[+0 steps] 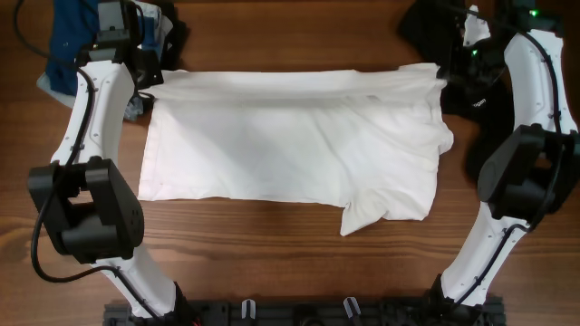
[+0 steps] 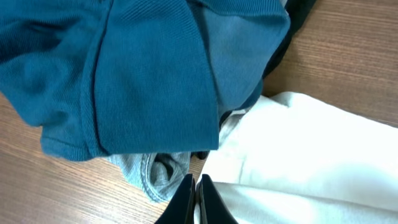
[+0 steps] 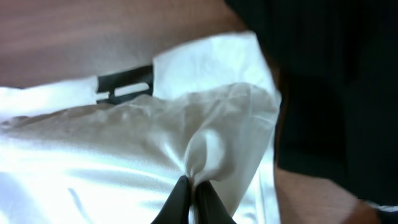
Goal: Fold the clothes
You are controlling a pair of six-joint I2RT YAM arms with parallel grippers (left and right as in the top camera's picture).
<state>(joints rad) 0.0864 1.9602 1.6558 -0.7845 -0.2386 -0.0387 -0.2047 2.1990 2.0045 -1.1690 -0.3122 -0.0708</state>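
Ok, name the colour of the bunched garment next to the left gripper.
Teal blue garment, beside the white shirt; clearest in the left wrist view.

Wooden table (image 1: 272, 263); black mounting rail (image 1: 299, 312) along its near edge.

Left arm (image 1: 91, 118) and right arm (image 1: 544, 86) both rise from the near edge, elbows out, and reach to the far left and far right. Left gripper (image 2: 194, 190): fingers pressed together. Right gripper (image 3: 193, 188): fingers closed, pinching a fold of white T-shirt (image 3: 211, 149).
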